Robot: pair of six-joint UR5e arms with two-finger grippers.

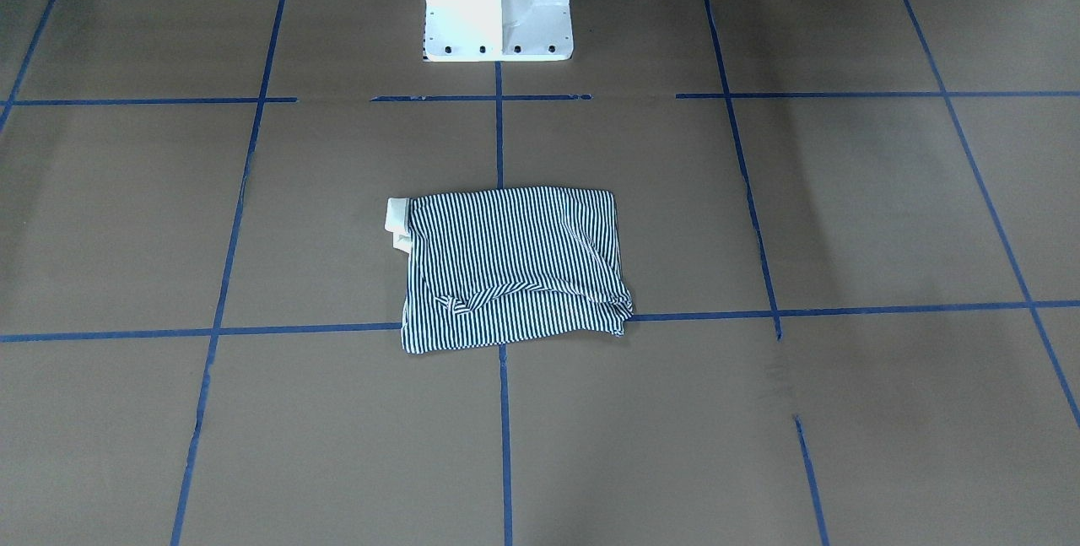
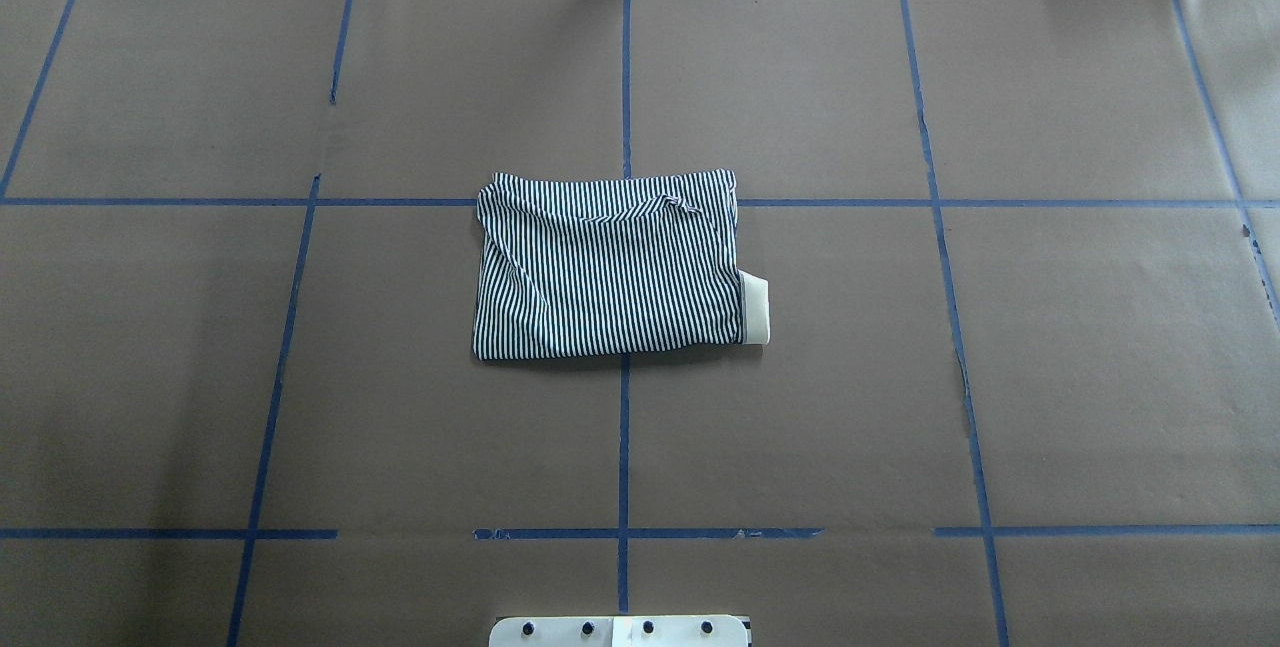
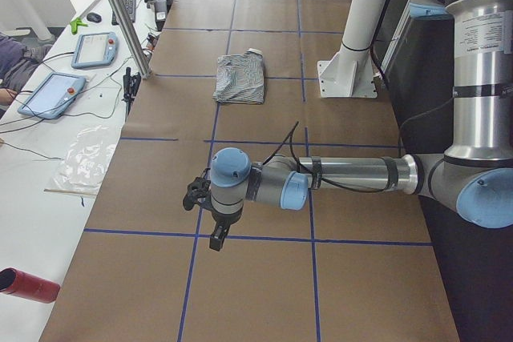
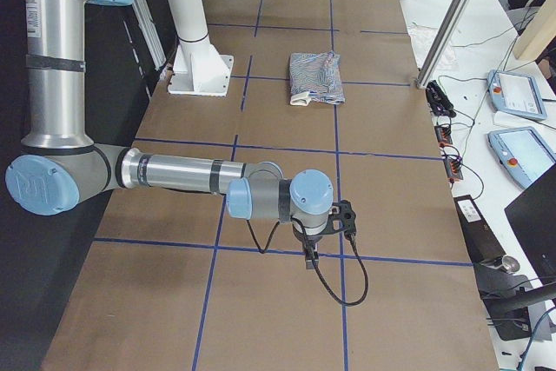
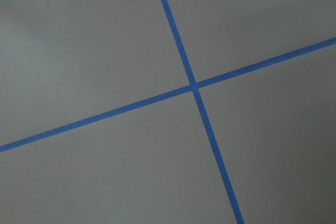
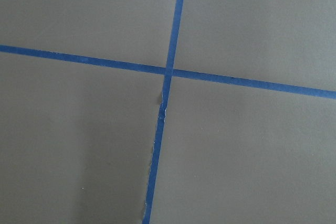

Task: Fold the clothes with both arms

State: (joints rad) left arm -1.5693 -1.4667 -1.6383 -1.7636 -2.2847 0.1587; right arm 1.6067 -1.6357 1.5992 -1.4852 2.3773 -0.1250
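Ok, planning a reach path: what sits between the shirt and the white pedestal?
Only brown paper crossed by blue tape; the front-facing view shows the stretch from shirt to pedestal otherwise bare.

Folded striped shirt (image 4: 316, 77) near white pedestal (image 4: 201, 73)

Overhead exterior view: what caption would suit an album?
Folded navy-and-white striped polo shirt, cream collar peeking out, on the blue-taped brown table.

Left arm (image 3: 353, 174), right arm (image 4: 174, 173): silver tubes, lt-blue joint caps (black seam rings); white bolted pedestal (image 1: 498, 2).
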